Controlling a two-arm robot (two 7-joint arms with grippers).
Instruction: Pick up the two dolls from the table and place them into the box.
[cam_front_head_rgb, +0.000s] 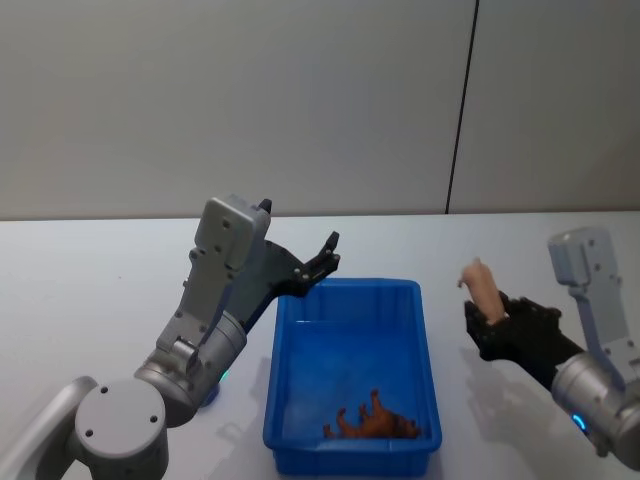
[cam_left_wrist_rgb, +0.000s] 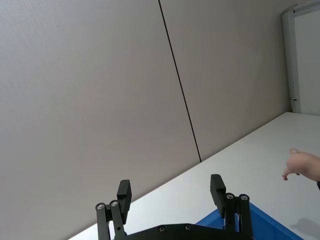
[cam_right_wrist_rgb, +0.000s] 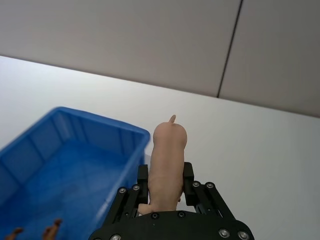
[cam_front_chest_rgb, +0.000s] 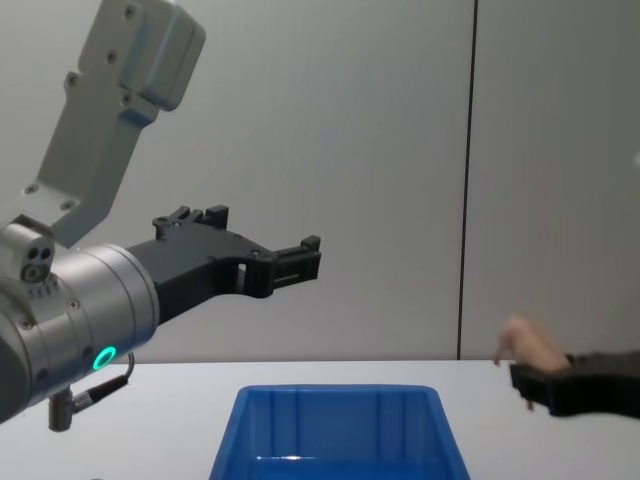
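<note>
The blue box stands on the white table. The tan-brown lion-like doll lies inside it near the front wall, and its legs show in the right wrist view. My right gripper is shut on the pale peach-pink doll, held upright in the air just right of the box. My left gripper hangs open and holds nothing, above the box's back left corner.
A grey panelled wall with a dark vertical seam stands behind the table. Bare tabletop lies to both sides of the box and behind it.
</note>
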